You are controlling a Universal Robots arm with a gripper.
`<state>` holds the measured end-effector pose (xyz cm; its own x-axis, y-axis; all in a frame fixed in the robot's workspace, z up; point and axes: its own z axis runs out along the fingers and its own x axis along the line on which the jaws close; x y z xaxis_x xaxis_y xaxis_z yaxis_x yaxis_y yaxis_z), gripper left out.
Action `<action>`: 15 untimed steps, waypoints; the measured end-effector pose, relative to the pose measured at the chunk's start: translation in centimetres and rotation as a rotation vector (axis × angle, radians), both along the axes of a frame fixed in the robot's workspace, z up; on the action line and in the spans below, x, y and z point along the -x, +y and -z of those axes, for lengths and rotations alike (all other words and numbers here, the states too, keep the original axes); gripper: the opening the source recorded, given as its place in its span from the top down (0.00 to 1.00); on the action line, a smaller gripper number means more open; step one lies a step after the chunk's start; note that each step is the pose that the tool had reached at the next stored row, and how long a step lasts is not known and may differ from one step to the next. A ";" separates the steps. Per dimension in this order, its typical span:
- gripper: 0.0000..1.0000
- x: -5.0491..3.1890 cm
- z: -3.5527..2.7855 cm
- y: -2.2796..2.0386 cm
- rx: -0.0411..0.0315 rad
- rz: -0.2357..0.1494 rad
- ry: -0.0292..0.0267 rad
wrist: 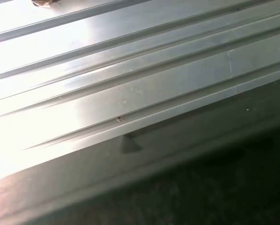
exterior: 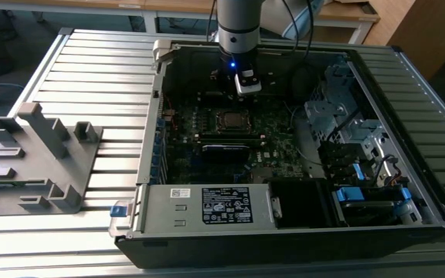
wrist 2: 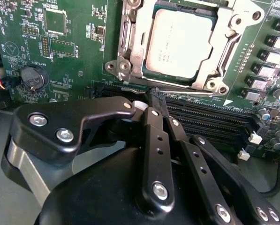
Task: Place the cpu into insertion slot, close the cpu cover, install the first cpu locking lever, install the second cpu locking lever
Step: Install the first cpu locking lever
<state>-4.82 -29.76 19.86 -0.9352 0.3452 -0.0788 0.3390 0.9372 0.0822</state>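
Judging by how things sit, the arm is on the locking lever part of the job. The cpu (wrist 2: 177, 44) is already lying flat in its socket near the middle of the motherboard (wrist 2: 18, 28), and the cpu cover (wrist 2: 230, 33) is folded down around it, with the chip's grey top showing through the window.

In the second wrist view the gripper (wrist 2: 151, 96) hangs with its tips right at the socket edge that faces the memory slots (wrist 2: 210, 117), near that edge's corner. The fingers (wrist 2: 151, 119) look pinched together with no gap, and nothing can be seen clamped between them, so it reads more like a poking tool than a grab. A thin metal rod (wrist 2: 191, 90), most likely one of the levers, runs along that same socket edge and the tips are touching it or just beside it. It's hard to call contact from this angle.

Doing this bit well is mostly about direction, imo. The push should go along the lever's own swing, down and then sideways under its hook, and not straight into the board. The pressure should stay on the rod itself and well clear of the slot latches and the small parts around the socket. It should go slow, since a springy wire lever can slip off closed tips easily.

The chip itself sits just past the fingertips, apart from them, across the cover's frame.
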 end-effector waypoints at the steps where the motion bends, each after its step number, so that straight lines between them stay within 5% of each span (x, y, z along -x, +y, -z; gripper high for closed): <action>1: 0.89 0.00 0.00 0.00 0.0000 0.000 0.0000; 3: 0.89 0.01 0.02 0.00 0.0001 0.000 -0.0022; 5: 0.89 0.00 0.08 0.01 0.0000 0.000 -0.0113; 8: 0.89 0.00 0.13 0.00 0.0000 0.000 -0.0179; 15: 0.89 0.00 0.15 0.00 0.0000 0.000 -0.0207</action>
<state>-4.82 -29.76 19.71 -0.9334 0.3452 -0.0981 0.3372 0.9372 0.0892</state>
